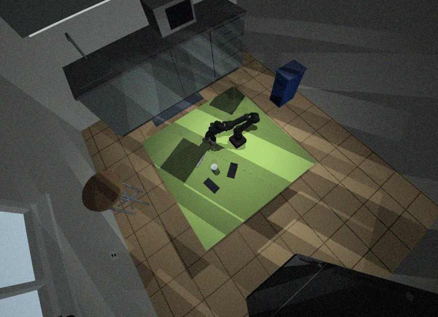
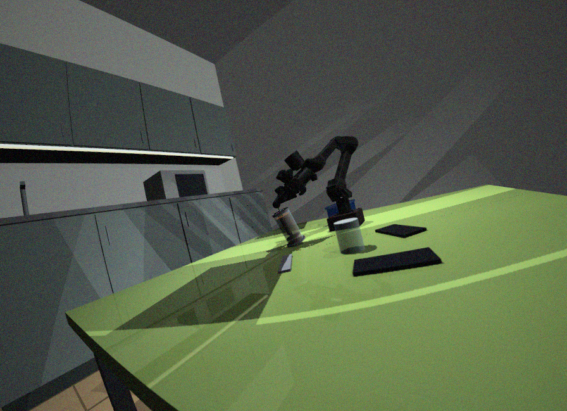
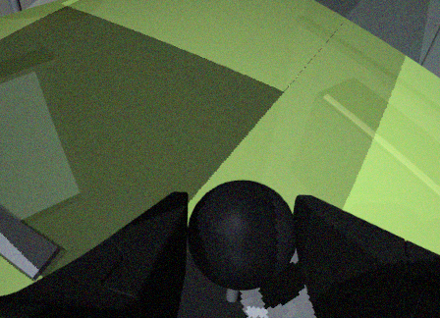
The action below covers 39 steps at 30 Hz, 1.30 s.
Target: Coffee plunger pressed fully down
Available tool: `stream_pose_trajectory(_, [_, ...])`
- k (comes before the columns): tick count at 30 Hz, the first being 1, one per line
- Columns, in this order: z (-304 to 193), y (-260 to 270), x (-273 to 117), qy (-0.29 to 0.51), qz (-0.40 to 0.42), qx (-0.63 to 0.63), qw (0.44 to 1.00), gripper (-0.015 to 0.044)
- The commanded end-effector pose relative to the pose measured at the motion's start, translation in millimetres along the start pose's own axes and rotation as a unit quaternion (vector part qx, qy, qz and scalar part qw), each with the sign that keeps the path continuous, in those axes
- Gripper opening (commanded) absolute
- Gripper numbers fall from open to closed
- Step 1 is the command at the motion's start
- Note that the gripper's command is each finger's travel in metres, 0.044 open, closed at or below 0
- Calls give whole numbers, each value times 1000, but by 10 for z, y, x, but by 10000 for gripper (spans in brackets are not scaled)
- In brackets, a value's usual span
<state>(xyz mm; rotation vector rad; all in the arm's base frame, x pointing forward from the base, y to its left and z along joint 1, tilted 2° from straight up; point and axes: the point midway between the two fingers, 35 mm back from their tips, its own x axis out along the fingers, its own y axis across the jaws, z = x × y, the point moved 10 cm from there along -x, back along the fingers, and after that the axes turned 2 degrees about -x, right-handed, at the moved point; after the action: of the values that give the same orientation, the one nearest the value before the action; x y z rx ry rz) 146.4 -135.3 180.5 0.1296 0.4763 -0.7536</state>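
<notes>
The coffee press [image 1: 212, 141] [image 2: 289, 227] is a glassy cylinder on the green table [image 1: 247, 197] [image 2: 412, 333]. In the exterior view it leans, its top toward the left and its foot toward the right. My gripper [image 2: 277, 204] [image 3: 242, 210] is above its top, shut on the round black plunger knob [image 3: 242, 238], with a finger on each side. A short piece of rod [image 3: 232, 295] shows below the knob in the wrist view. The knob is close above the lid in the exterior view; the fingers hide the exact gap. The inside of the press is too dark to read.
A white-topped cup [image 1: 214, 168] [image 2: 348, 237] stands in front of the arm's base [image 1: 237, 140]. Two dark slabs [image 1: 232, 170] [image 1: 211, 185] lie near it. A pale flat bar [image 1: 200, 160] [image 2: 285, 263] [image 3: 20, 258] lies near the press.
</notes>
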Motion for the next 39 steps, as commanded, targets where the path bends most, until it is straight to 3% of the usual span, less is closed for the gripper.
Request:
stream_pose_trajectory(1, [-25,1,26,10,0,-4,1000,118])
stream_pose_trajectory(18, [7,0,16,0,0,0,1000,118])
stream_pose_trajectory(30, [7,0,16,0,0,0,1000,433])
stream_pose_trajectory(35, [60,2,-31,1,0,-1,1000,440])
stream_pose_trajectory(39, [308,12,-328,6,2,-2,1000,440])
